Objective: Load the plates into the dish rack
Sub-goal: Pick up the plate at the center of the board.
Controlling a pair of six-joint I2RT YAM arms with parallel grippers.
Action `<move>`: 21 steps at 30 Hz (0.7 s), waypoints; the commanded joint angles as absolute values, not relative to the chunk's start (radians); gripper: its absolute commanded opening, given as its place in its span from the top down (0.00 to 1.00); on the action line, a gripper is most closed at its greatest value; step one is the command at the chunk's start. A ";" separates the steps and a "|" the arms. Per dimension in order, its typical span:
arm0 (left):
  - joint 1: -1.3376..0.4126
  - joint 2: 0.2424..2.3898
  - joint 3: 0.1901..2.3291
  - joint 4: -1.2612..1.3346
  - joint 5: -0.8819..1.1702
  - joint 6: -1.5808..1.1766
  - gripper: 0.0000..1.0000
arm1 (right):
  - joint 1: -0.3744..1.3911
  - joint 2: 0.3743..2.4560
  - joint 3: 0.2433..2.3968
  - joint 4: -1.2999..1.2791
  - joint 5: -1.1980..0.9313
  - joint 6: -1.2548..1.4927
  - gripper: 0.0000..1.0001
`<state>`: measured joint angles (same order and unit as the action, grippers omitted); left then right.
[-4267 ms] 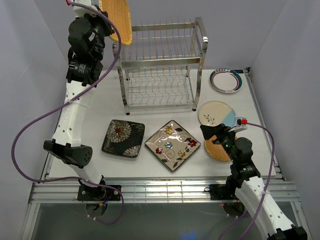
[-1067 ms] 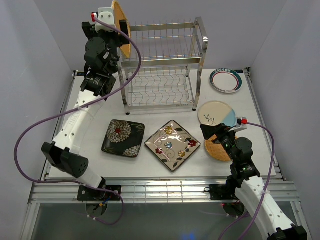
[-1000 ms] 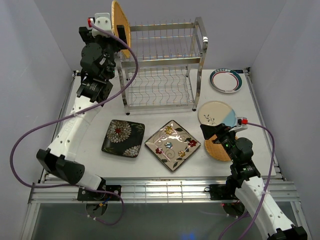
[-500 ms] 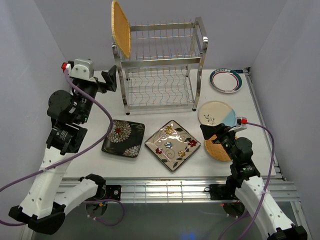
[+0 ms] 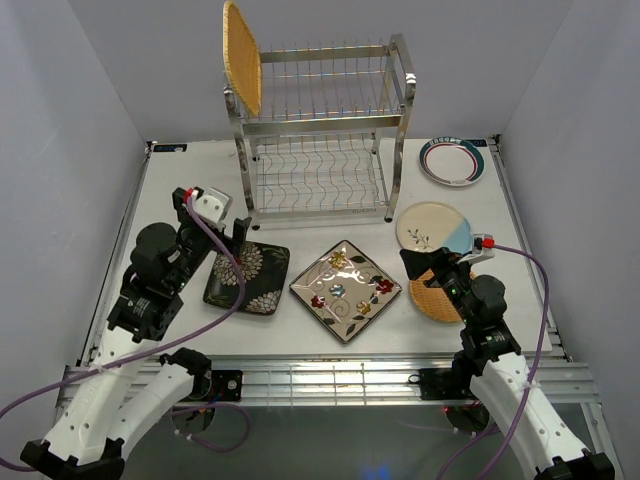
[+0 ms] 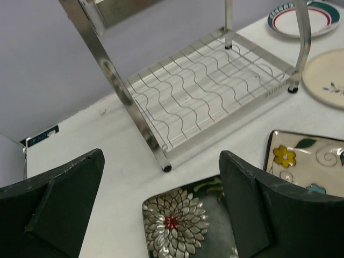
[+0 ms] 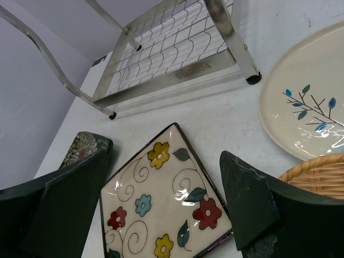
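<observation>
I confirm the woven plate (image 5: 242, 55) now stands in the rack's (image 5: 320, 130) top tier. The left end effector (image 5: 214, 218) has withdrawn, wide open and empty, above the black plate (image 5: 247, 276), likely next.

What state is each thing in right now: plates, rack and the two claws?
Rack woven plate: upright, top tier, left end.
Dish rack: standing, lower tier empty.
Black flower plate: lying flat.
Cream floral plate: lying flat.
Cream-blue plate: lying flat.
Teal-rimmed plate: lying flat.
Second woven plate: flat, partly hidden.
Left gripper: open, empty.
Right gripper: open, empty.
</observation>
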<state>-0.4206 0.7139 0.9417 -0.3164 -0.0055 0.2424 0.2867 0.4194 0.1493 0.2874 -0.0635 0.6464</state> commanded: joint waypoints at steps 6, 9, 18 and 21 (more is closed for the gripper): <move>-0.417 0.653 0.789 -0.367 -0.029 0.255 0.02 | 0.288 0.416 0.163 0.321 -0.098 0.634 0.10; -0.416 0.681 0.741 -0.367 -0.051 0.233 0.02 | 0.288 0.407 0.160 0.318 -0.098 0.634 0.10; -0.292 0.775 0.651 -0.356 0.113 0.216 0.02 | 0.288 0.403 0.150 0.340 -0.141 0.611 0.10; -0.130 0.846 0.646 -0.339 0.284 0.242 0.02 | 0.288 0.419 0.149 0.357 -0.159 0.609 0.10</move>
